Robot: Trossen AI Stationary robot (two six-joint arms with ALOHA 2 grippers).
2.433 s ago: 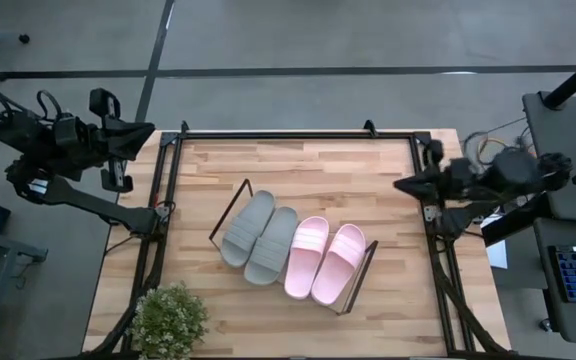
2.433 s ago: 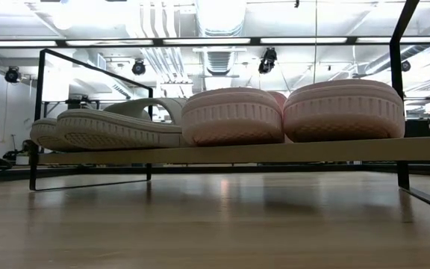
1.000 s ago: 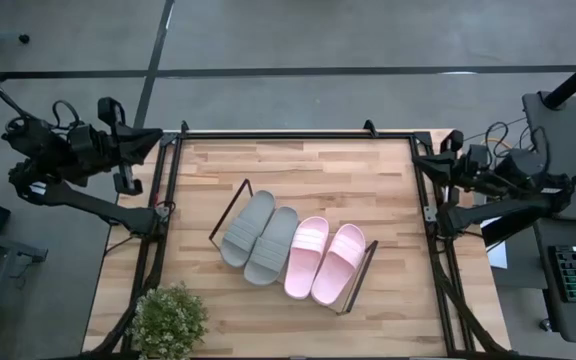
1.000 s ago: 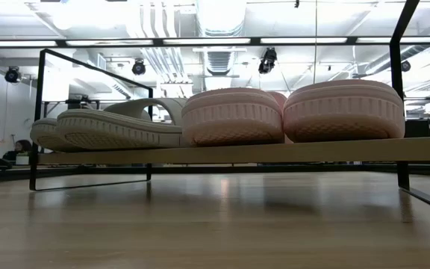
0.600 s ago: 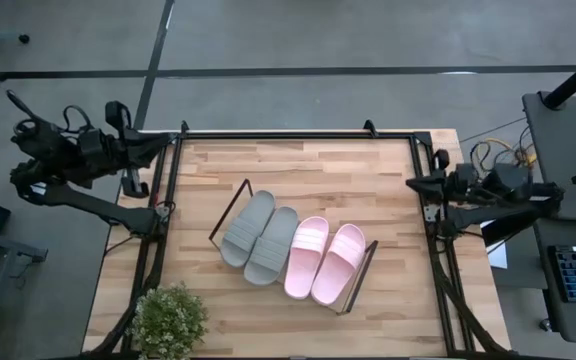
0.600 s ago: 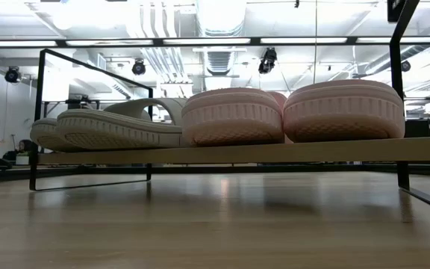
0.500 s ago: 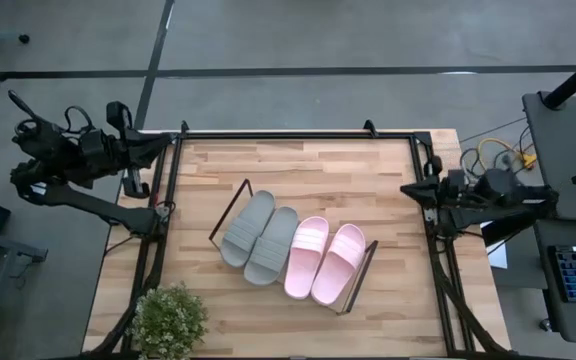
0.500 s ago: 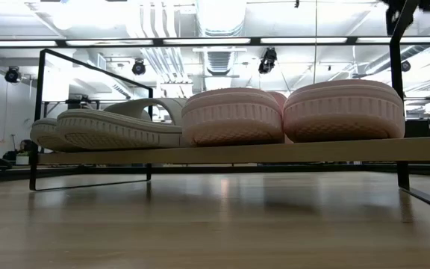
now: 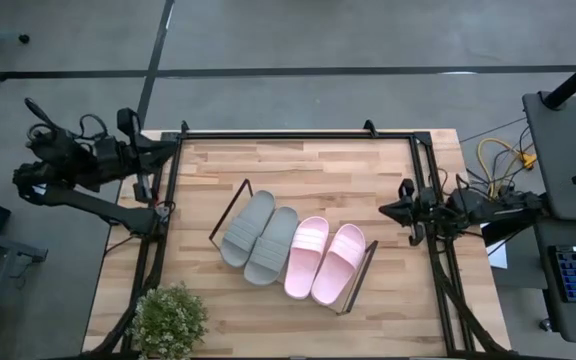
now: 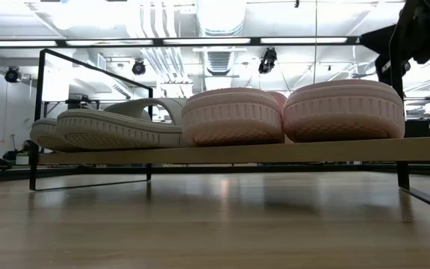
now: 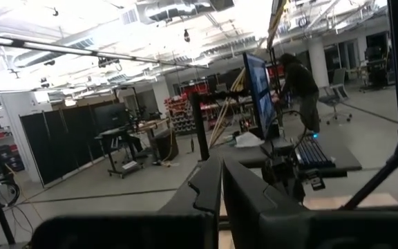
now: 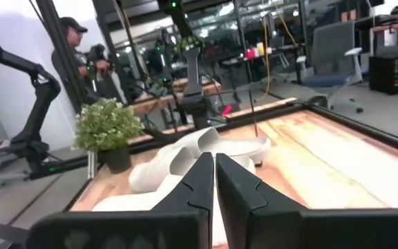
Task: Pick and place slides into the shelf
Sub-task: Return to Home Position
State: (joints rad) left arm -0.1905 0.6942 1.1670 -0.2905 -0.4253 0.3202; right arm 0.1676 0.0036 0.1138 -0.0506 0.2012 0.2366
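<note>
Since the earlier overhead picture, my right arm has come down over the table's right side. My right gripper [image 9: 385,210] now pokes over the right edge of the table [image 9: 308,165], aimed toward the shelf [image 10: 237,153]. It also shows at the upper right corner of the low view, where it was absent before. My left gripper [image 9: 171,147] has crept a little closer to the table's left edge. Both claws are pressed together and carry nothing (each wrist view shows only a hairline slit between the fingers).

All four slides lie side by side on the shelf near the table's middle. The grey pair [image 9: 258,237] is toward my left and the pink pair [image 9: 325,260] toward my right. Their soles are flat on the board, and the row sits at a slant to the table's edges.

The placing looks finished, but with both arms coming down, more handling seems likely. The danger, as I judge it, is my right claw, which points at the outer pink slide and that end of the shelf. A further dip or an inward sweep could clip the shelf, shift it and tip a sandal off. Loose yellow cables [image 9: 488,160] near that arm's base could also snag as it folds away.
</note>
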